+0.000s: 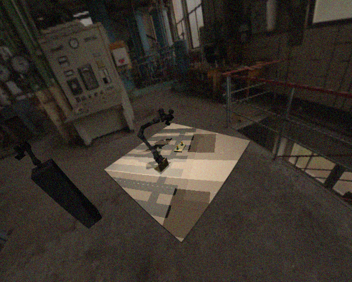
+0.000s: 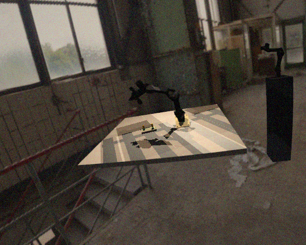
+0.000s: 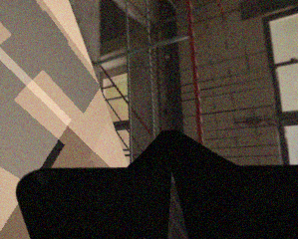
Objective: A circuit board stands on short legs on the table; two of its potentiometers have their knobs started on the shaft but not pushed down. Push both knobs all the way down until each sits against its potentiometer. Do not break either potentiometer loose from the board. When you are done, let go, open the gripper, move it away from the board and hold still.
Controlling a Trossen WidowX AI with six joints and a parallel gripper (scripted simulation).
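The circuit board (image 1: 179,148) (image 2: 148,130) stands on the table, small in the top and exterior views. Two upright knobs stand on it, one knob (image 1: 177,147) (image 2: 143,127) near one end and the other knob (image 1: 181,143) (image 2: 151,125) near the other end. How far each sits down on its shaft is too small to tell. My gripper (image 3: 169,137) is shut and empty, its dark fingers together at the bottom of the wrist view. It hangs well above the table, clear of the board and touching neither knob. The wrist view shows no board or knobs.
My arm (image 1: 146,141) (image 2: 177,104) rises from its base plate on the table (image 1: 212,170) (image 2: 216,143) and bends over high up. Dark shadows and patches mark the patterned top. A second arm stands on a black pedestal (image 1: 64,192) (image 2: 279,118) away from the table.
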